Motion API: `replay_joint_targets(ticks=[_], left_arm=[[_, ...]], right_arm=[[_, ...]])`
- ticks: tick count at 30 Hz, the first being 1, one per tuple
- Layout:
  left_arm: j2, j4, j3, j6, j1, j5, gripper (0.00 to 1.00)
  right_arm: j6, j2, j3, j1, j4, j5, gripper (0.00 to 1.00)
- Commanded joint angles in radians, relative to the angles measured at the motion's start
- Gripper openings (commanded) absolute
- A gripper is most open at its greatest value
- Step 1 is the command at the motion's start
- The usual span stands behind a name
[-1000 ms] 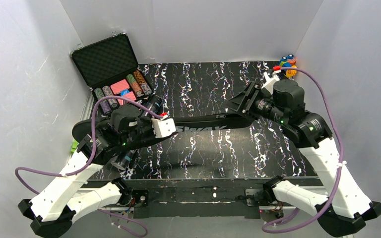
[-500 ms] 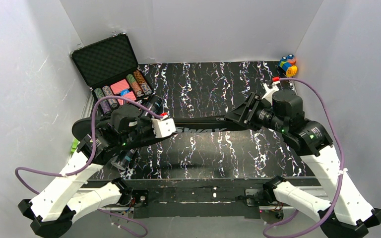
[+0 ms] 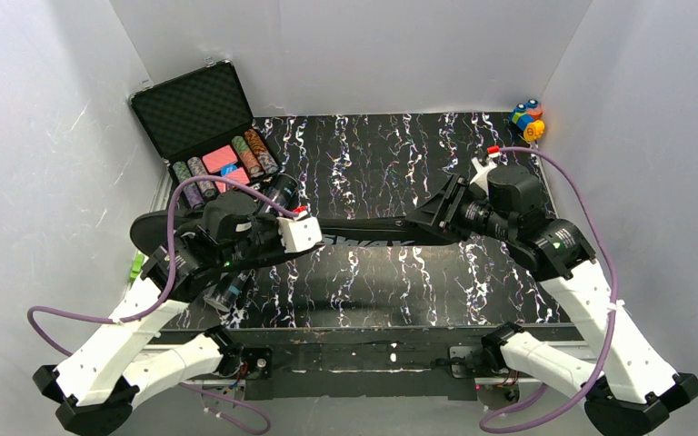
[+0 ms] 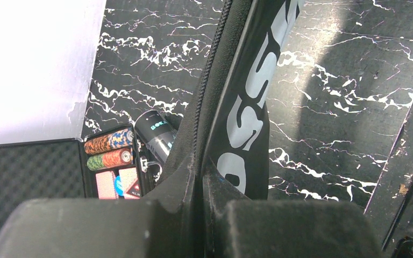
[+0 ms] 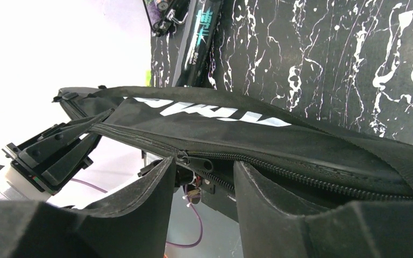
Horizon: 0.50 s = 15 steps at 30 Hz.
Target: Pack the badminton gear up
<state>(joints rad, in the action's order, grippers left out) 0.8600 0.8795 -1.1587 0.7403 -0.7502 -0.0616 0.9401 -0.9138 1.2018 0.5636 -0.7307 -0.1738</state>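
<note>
Two arms are tending the raised bag (image 3: 363,227): left fingers (image 4: 86,228) pinching its edge tight, right fingers (image 5: 140,215) standing apart astride its zipper pull (image 5: 196,164). Zipping looks unfinished, and the tube (image 3: 282,193) is lying beneath the bag, unpacked.

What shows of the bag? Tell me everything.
The bag is black fabric, long and racket-shaped, with pale lettering on its side and a zip along its edge. It stretches on edge between the two hands. The left hand is shut on its seam; the right hand, open, straddles the zip pull.
</note>
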Motion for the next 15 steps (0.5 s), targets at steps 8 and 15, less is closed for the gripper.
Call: replay_joint_targets(ticks=[8, 15], left_arm=[[-0.035, -0.075, -0.037, 0.008, 0.002, -0.012, 0.00], [-0.035, -0.073, -0.040, 0.007, 0.004, -0.012, 0.00]], right_arm=[[0.073, 0.008, -0.070, 0.009, 0.133, -0.063, 0.42], [0.111, 0.022, -0.112, 0.009, 0.190, -0.090, 0.34]])
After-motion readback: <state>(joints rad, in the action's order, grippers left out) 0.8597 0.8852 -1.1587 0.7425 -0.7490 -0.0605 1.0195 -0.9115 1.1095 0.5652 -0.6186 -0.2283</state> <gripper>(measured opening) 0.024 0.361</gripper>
